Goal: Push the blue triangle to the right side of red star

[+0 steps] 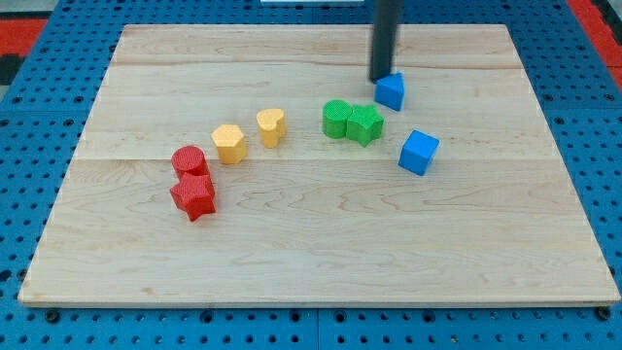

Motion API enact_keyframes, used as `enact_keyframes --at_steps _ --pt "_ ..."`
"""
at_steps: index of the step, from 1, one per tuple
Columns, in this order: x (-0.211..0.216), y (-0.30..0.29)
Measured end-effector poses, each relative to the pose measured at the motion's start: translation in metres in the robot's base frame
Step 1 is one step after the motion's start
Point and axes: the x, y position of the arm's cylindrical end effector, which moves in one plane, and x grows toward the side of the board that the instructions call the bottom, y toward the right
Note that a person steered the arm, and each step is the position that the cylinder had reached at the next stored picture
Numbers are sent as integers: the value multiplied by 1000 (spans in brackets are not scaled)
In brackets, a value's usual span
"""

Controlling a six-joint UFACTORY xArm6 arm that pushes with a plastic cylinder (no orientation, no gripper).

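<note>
Pushing step in hand: blue triangle [391,91] to be driven to the right side of the red star [193,196].

Position of the task's thing: blue triangle toward the view's top, right of centre on the worktop [311,262], just above the green star [365,124] and well apart from the red star, which lies at the view's left, touching the red cylinder [189,160] above it.

Tip [379,78]: at the triangle's upper-left edge, touching or very nearly so; exact contact not resolvable. Fingers: none fitted, a bare rod only, so no released or clenched state to report.

Recommended conduct, as judgement: present contact side suits a push toward the view's lower right, away from the goal. Better to circle round to the triangle's right or upper-right face, then drive toward the view's lower left. Route to be chosen below the green cylinder [335,119], green star, yellow heart [271,127] and yellow hexagon [229,144], and clear of the blue cube [419,152]. Push line to be kept through the block's middle to limit spin. Final approach slow, stopping just beside the red star without nudging it.

Orientation: a slanted face appears to fall toward the view's left, a sharp edge toward the view's top; long axis cannot be told with confidence.
</note>
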Motion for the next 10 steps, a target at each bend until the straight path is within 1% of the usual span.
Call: enact_keyframes --at_steps 1,2,3,4,5,7,9,10 --pt "19 27" --pt "34 -9" --pt "39 -17" --pt "51 -4" --pt "75 14" --pt "104 79" --pt "157 86" --pt "160 93"
